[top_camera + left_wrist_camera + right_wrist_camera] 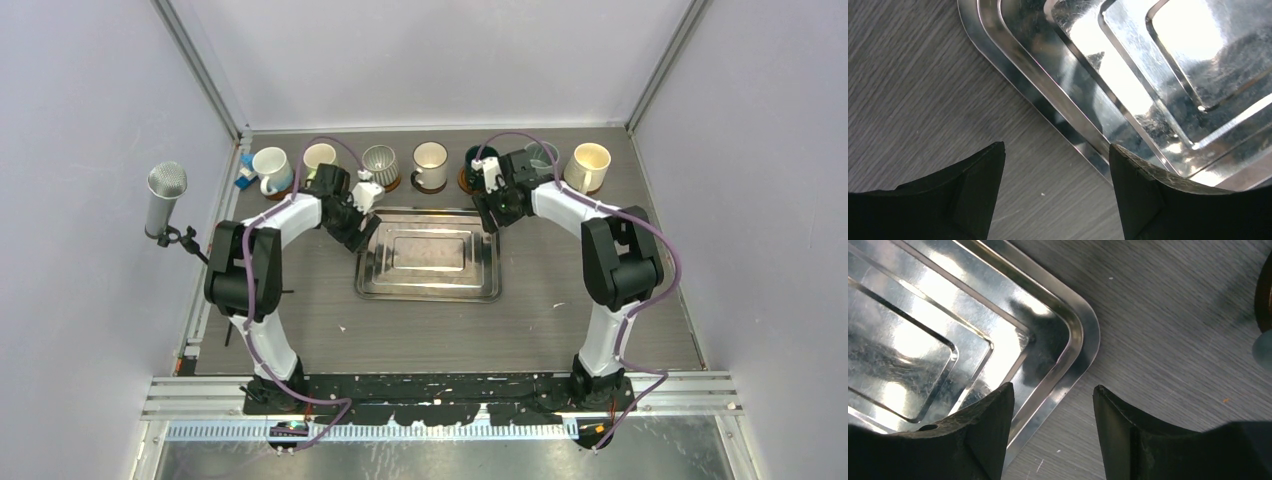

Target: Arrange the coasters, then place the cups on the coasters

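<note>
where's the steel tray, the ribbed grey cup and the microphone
steel tray [428, 250], top view, bare flat centre
ribbed grey cup [380, 160], top view, ribbed body
microphone [166, 186], top view, mesh head

Pale lavender walls [430, 60] framed by aluminium posts [205, 70] enclose a grey wood-grain table [560, 320] under soft, even light. A silver microphone [166, 195] stands at its left edge, and a metal rail [450, 385] runs along the front.

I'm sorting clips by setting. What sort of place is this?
Probably a lab test cell for robot recording, not a kitchen: blank panel walls framed in metal, a microphone mounted beside the table, and a left arm and right arm bolted to a base rail.
</note>
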Controlling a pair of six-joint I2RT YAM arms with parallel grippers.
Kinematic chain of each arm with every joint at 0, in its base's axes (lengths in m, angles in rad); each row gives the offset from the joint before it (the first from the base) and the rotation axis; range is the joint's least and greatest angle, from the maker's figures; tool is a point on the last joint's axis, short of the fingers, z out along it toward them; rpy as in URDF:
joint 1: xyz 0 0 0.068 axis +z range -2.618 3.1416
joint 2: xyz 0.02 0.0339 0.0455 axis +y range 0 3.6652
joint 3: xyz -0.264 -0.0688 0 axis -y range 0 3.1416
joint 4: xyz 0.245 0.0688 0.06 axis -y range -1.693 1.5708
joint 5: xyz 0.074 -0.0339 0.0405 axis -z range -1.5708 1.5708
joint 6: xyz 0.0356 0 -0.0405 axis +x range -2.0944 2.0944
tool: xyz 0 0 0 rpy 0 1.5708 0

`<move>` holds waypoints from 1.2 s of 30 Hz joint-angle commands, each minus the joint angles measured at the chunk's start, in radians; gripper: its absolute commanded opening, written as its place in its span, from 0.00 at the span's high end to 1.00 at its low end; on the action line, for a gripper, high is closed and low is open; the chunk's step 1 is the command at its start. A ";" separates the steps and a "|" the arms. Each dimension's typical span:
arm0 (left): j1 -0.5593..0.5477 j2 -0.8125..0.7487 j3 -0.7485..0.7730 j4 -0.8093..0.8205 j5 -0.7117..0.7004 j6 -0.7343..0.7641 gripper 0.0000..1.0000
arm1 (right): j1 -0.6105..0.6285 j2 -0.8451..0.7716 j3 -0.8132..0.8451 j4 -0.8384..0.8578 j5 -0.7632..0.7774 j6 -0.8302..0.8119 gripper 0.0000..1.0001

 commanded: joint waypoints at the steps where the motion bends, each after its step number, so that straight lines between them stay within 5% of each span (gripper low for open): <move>1: 0.003 0.060 0.062 0.028 -0.018 -0.006 0.24 | 0.000 0.022 0.056 0.025 0.049 0.010 0.37; 16: -0.088 -0.055 -0.090 -0.064 0.067 0.057 0.59 | 0.000 0.002 -0.024 -0.025 0.002 -0.050 0.55; 36: -0.129 -0.156 -0.177 -0.179 0.134 0.039 0.54 | -0.001 -0.070 -0.110 -0.063 0.007 -0.069 0.57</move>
